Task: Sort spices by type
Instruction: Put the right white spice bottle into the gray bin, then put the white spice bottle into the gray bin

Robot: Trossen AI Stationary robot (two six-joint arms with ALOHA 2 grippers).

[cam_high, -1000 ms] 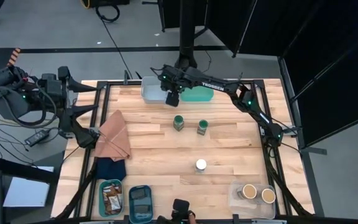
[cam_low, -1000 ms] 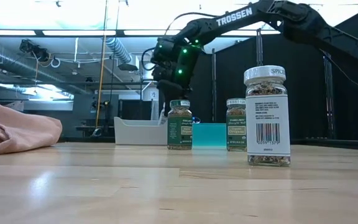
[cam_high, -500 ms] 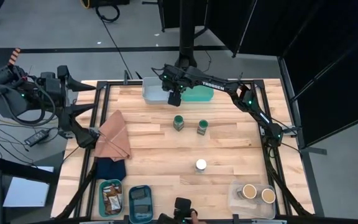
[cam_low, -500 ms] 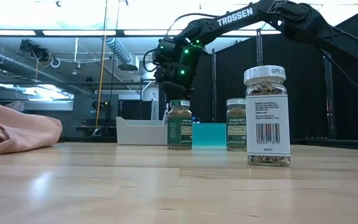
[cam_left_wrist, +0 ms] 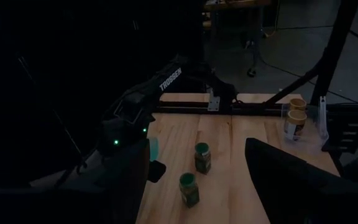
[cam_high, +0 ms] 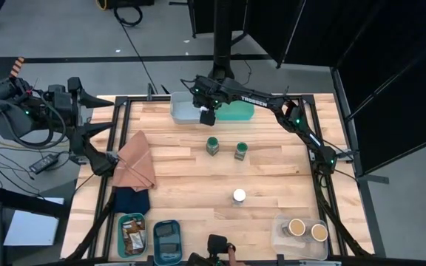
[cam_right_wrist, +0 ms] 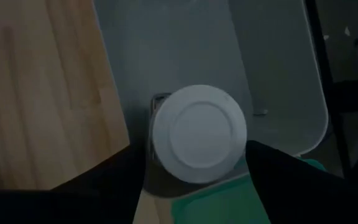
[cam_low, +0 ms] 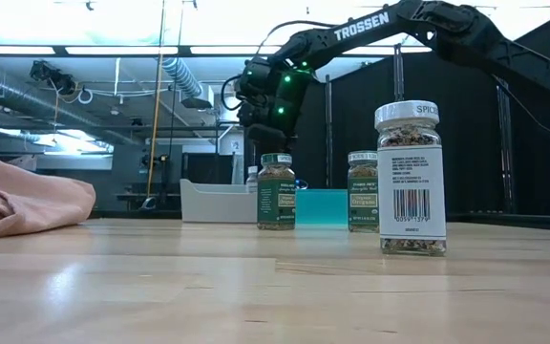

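Observation:
My right gripper (cam_high: 207, 117) is open above the near right corner of the grey bin (cam_high: 180, 108) at the table's far edge. A white-lidded jar (cam_right_wrist: 199, 134) stands upright on the bin's floor, below and between the fingers; it also shows in the low view (cam_low: 251, 176). Two green-lidded jars (cam_high: 212, 145) (cam_high: 240, 151) stand mid-table. Another white-lidded jar (cam_high: 239, 196) stands nearer the front. My left gripper (cam_high: 76, 92) waits open beyond the table's left edge.
A teal bin (cam_high: 237, 112) sits right of the grey one. A clear bin (cam_high: 279, 229) at the near right holds two tan-topped jars. Two bins at the near left hold brown packets (cam_high: 131, 235) and black boxes (cam_high: 167, 240). A brown cloth (cam_high: 135, 162) and a blue cloth (cam_high: 132, 199) lie at the left.
My right gripper has held its place over the grey bin. The white-lidded jar stays standing in the bin below it.

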